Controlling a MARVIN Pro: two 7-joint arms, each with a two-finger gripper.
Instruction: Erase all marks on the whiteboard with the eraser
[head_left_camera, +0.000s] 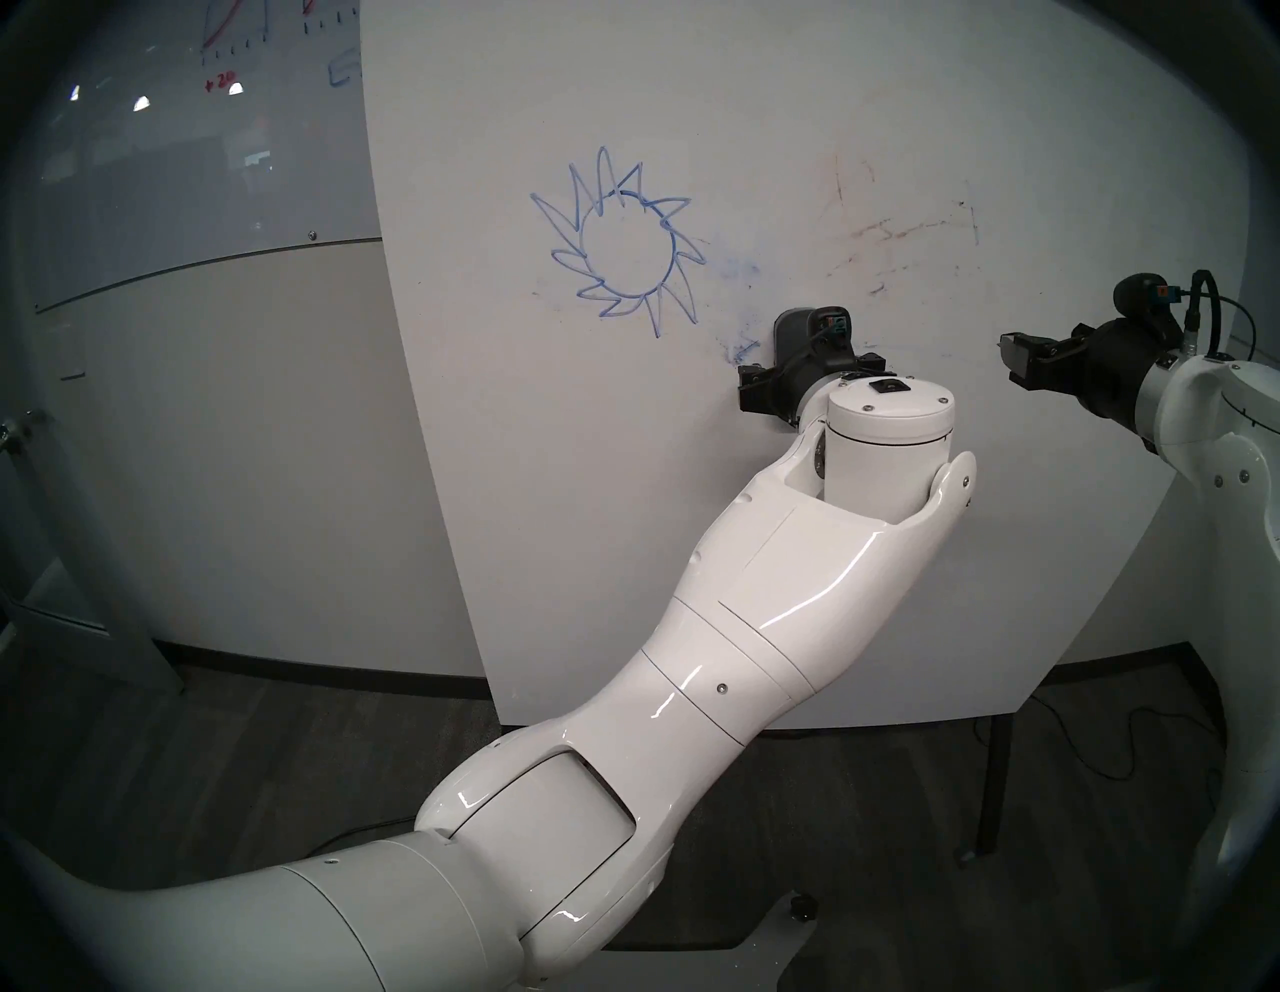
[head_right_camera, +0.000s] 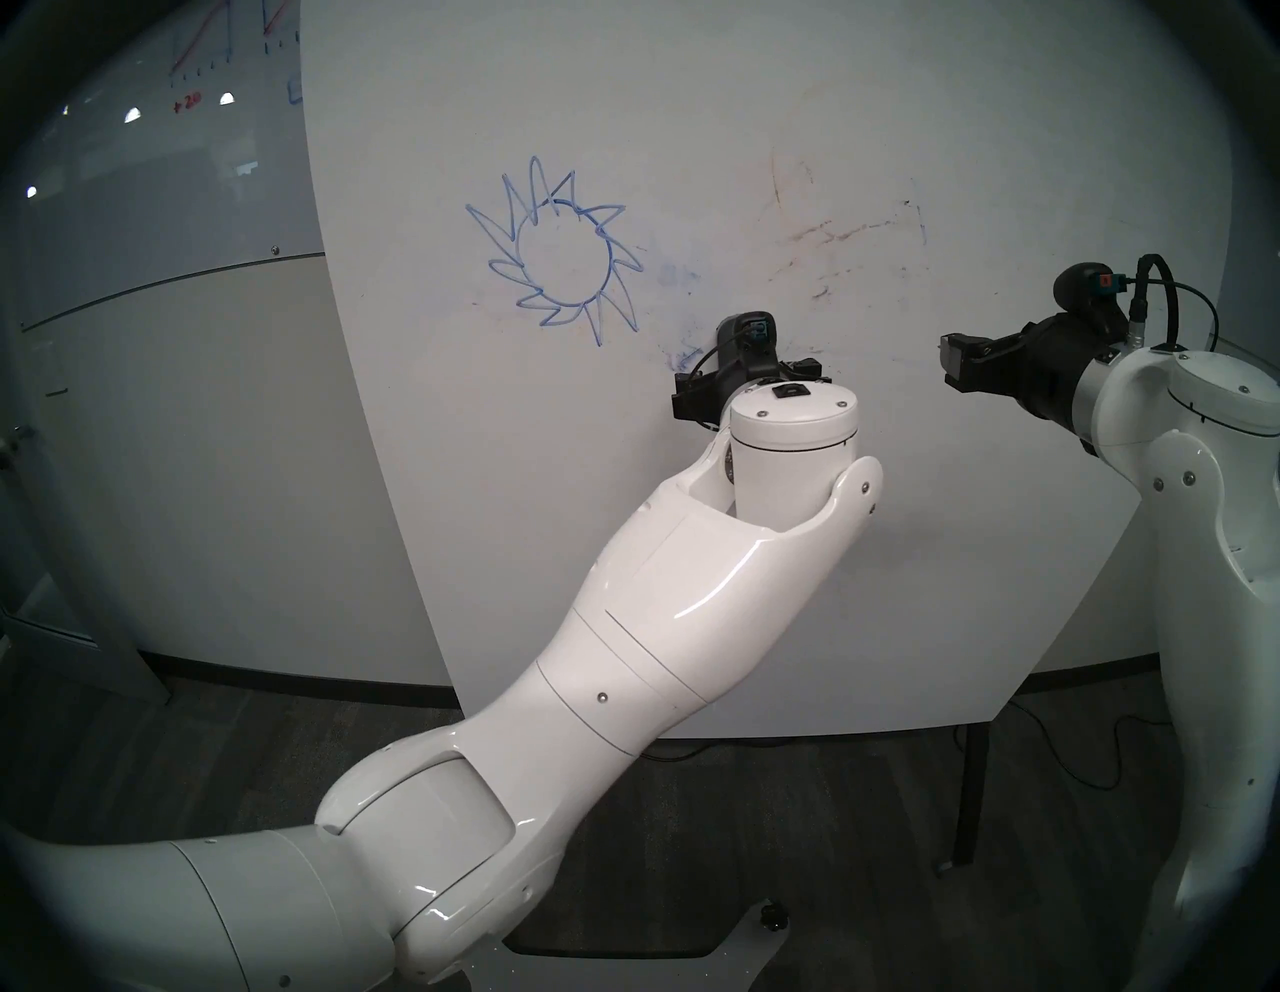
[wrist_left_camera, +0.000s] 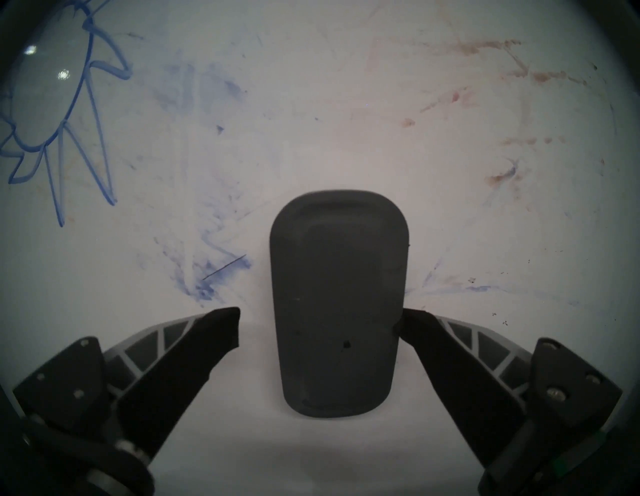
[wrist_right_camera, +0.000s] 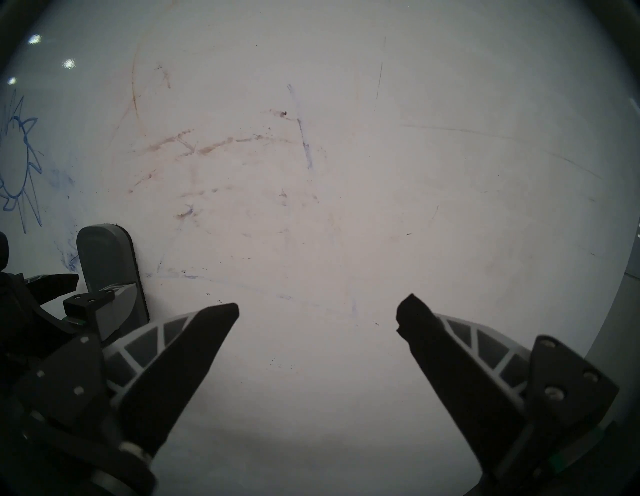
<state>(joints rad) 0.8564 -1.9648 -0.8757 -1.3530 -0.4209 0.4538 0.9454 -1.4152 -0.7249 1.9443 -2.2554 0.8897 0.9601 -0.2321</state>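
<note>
The whiteboard stands upright in front of me. On it, the marks are a blue circle ringed with spiky rays, blue smudges and faint brownish streaks. The dark grey eraser sits flat on the board, below and to the right of the drawing. My left gripper is open around the eraser's lower half; one fingertip touches its edge and the other stands clear. My right gripper is open and holds nothing, hovering near the board further right.
A glossy grey glass board with red and blue graph scribbles hangs on the wall to the left. A dark stand leg and cables lie under the whiteboard's right side, on a dark plank floor.
</note>
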